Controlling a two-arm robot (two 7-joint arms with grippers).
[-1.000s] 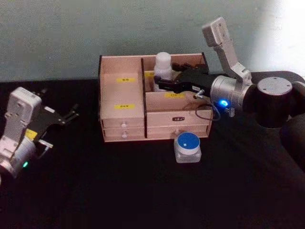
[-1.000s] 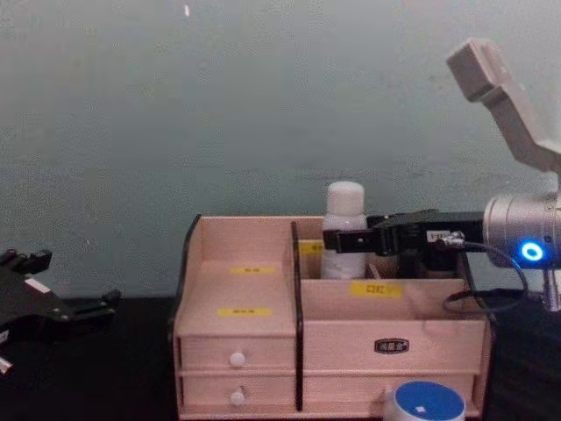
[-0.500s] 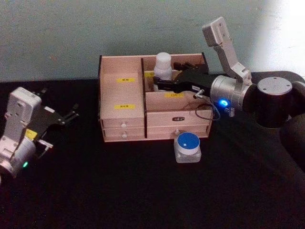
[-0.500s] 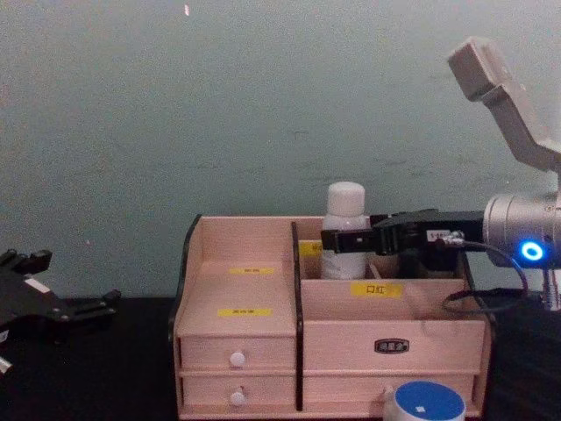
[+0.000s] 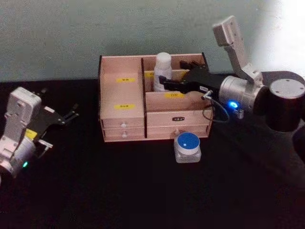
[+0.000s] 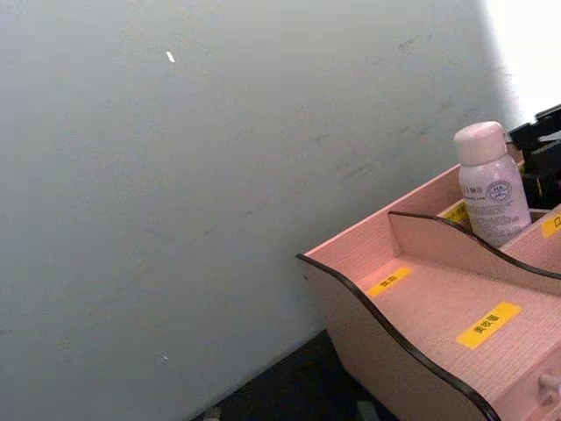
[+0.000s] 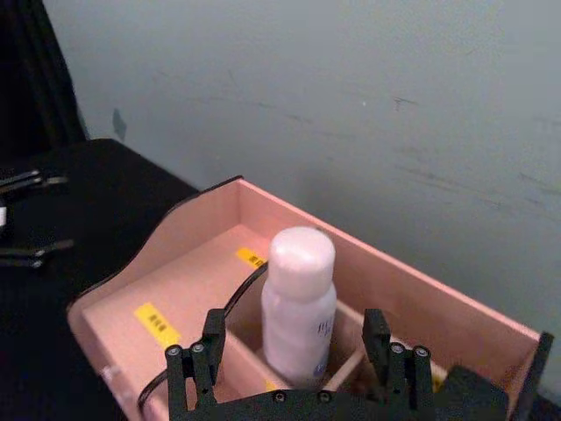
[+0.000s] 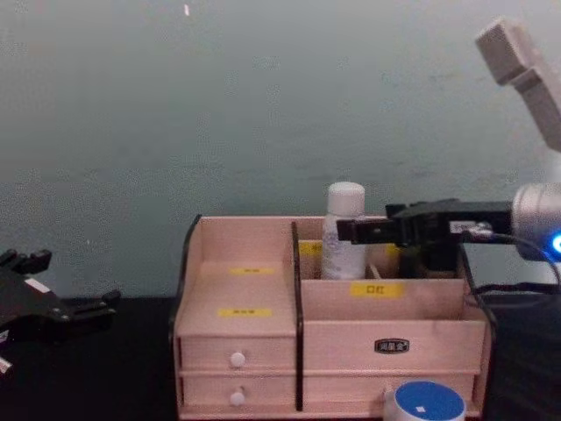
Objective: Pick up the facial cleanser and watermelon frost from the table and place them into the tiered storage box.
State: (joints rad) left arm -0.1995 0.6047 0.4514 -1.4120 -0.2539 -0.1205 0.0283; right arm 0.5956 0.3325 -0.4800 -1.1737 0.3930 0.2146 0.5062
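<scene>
Black table [image 5: 124, 191], grey-green wall [image 5: 57, 33] behind. Jaws of right gripper [image 7: 295, 326] spread wide, one finger on each side of the facial cleanser [image 7: 299, 303], gaps both sides, no contact. Its arm enters from 3 o'clock in head view. The facial cleanser stands upright in a rear compartment, right half of the tiered storage box [image 5: 121, 94]. The watermelon frost [image 5: 188, 147] sits on table at 5 o'clock of box, near its front. Jaws of left gripper [image 5: 71, 112] open, parked at 9 o'clock, well apart.

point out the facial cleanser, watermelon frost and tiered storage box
facial cleanser [image 5: 162, 70]: head view, on the bottle body.
watermelon frost [image 5: 188, 141]: head view, on the blue lid.
tiered storage box [image 5: 112, 95]: head view, on bare wood of its left section.
</scene>
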